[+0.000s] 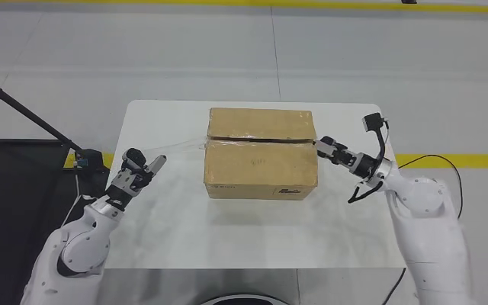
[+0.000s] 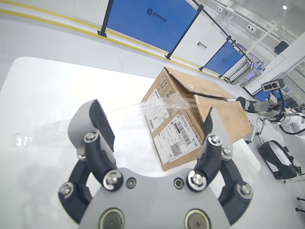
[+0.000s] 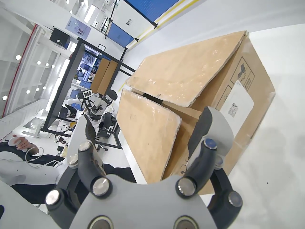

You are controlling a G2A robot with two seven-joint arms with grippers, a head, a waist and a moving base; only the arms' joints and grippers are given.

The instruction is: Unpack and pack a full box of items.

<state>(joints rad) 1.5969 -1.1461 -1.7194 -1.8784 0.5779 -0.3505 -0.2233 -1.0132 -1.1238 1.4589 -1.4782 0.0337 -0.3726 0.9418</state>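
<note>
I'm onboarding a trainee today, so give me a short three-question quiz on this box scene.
1. True or false: the left pincer is shut on the tape.
2. On the box, the tape trails from: A its top seam; B its bottom edge; C its far side.
3. Fill in: the right pincer, by the box's end, is ____.
Key: 1 false; 2 A; 3 open.

The left gripper (image 2: 152, 108) hovers over the white worktop (image 2: 43, 79) with its jaws spread wide. At about three o'clock from it stands the cardboard box (image 2: 181, 120), with white labels on its near end and its top flaps slightly parted. A crumpled strip of clear tape (image 2: 164, 102) trails from the box's seam toward nine o'clock.
</note>
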